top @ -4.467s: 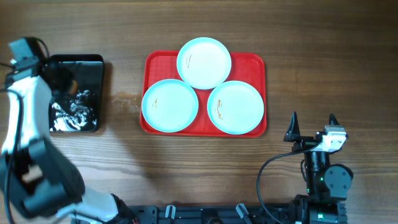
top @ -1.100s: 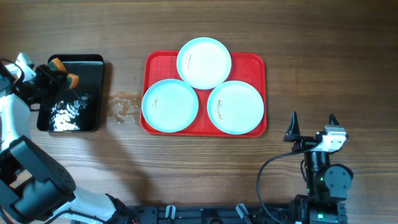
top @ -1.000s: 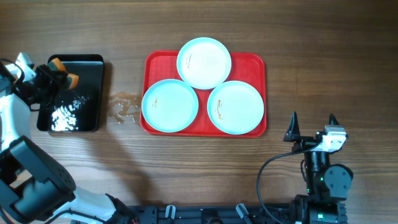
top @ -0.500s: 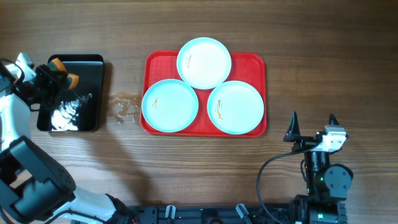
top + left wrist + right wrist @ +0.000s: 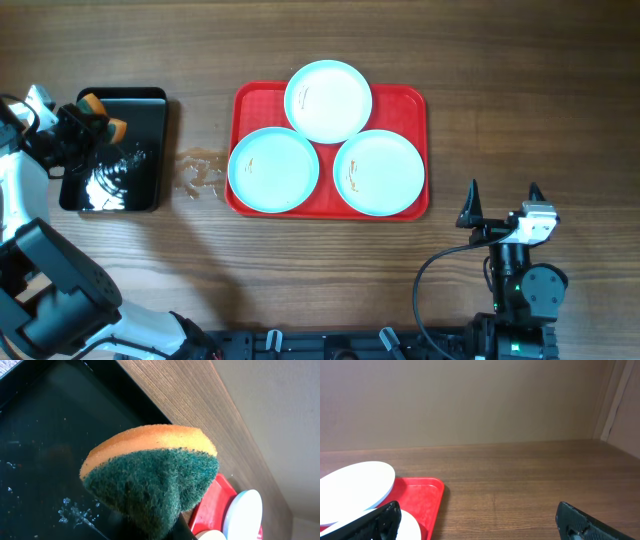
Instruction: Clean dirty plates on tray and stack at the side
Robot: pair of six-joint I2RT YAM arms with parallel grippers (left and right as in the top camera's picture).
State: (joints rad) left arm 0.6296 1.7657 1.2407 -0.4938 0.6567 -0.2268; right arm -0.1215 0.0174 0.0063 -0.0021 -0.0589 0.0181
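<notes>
The red tray (image 5: 246, 100) lies at the table's middle with three pale-blue plates on it: one at the back (image 5: 328, 101), one front left (image 5: 273, 169), one front right (image 5: 378, 172), each with small orange-brown smears. My left gripper (image 5: 98, 122) hangs over the black tray (image 5: 140, 190) at the far left, shut on an orange-and-green sponge (image 5: 150, 475), which hides its fingers in the left wrist view. My right gripper (image 5: 501, 202) stands open near the front right, apart from the red tray (image 5: 422, 495), with nothing between its fingers (image 5: 375, 522).
The black tray (image 5: 35, 460) holds a shallow film of water with glints. A faint wet patch (image 5: 200, 172) marks the wood between the black tray and the red one. Bare wood stretches to the right of the red tray. Cables run at the front edge.
Since the earliest frame my left wrist has turned over the black tray, so the sponge now shows above it. Over the last second only the water's glints shift.
</notes>
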